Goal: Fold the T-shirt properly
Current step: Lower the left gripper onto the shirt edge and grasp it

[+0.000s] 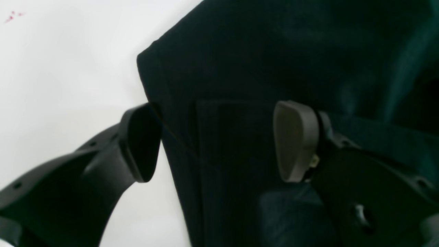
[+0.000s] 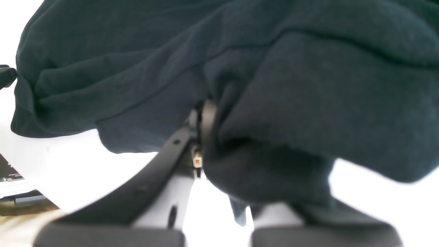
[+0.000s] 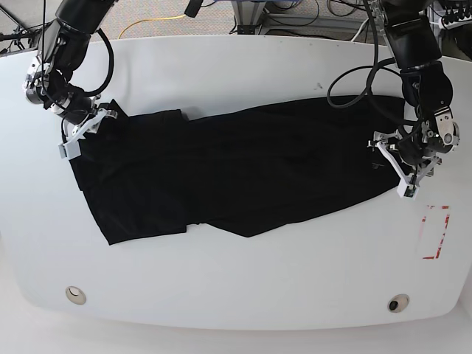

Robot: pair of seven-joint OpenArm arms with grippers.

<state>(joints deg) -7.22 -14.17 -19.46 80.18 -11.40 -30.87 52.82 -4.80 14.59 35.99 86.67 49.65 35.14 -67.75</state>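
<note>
T-shirt [image 3: 236,169] spread limp across desk [image 3: 236,287]; soft, drapes, best pinched at hems/corners; left pincer [image 1: 219,144] released, straddling its edge; right pincer [image 2: 202,137] clenched on bunched T-shirt fabric.

— What's on the desk [image 3: 243,280] besides the job itself?
— A red outlined rectangle [image 3: 434,232] at the right edge, and two small round fittings [image 3: 74,295] near the bottom edge, lower left and lower right.
— And beyond it?
— A yellow cable [image 3: 151,22] and dark cables [image 3: 317,15] along the top of the frame.
</note>
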